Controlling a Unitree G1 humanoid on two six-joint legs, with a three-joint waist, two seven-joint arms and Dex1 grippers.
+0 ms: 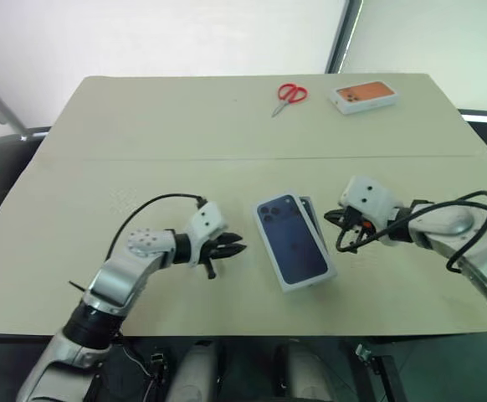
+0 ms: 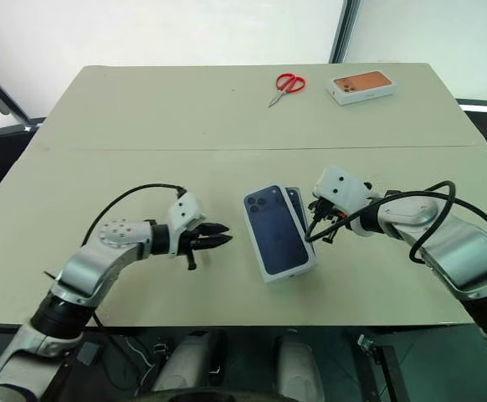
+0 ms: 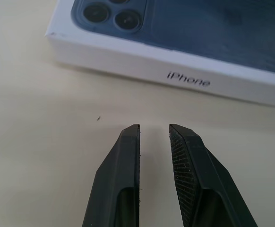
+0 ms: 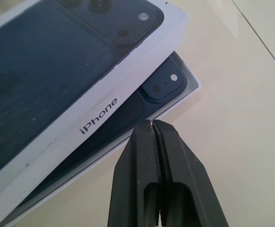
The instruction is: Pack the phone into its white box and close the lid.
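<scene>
**Lid resting askew over the loaded box, both grippers beside it**

Head views: at the centre of the frame, slightly below the middle, the lid lies face up on the beige table, its printed dark blue phone picture showing. It sits skewed over the white box, so that a strip of the box sticks out along the lid's right edge. In the right wrist view the phone lies inside that exposed strip, its camera corner visible under the raised side of the lid; the lid is therefore not seated flush.

The left gripper, at centre left of the frame, points toward the lid's left side and stands just short of it. Its fingers are slightly parted with nothing between them, as the left wrist view shows, facing the lid's side wall printed "iPhone".

The right gripper, at centre right of the frame, has its fingers pressed together and empty. Its tip is close by the exposed edge of the box; contact cannot be determined.

Upper frame, well apart from the work: red-handled scissors and, to their right, a white box with an orange phone picture.
</scene>
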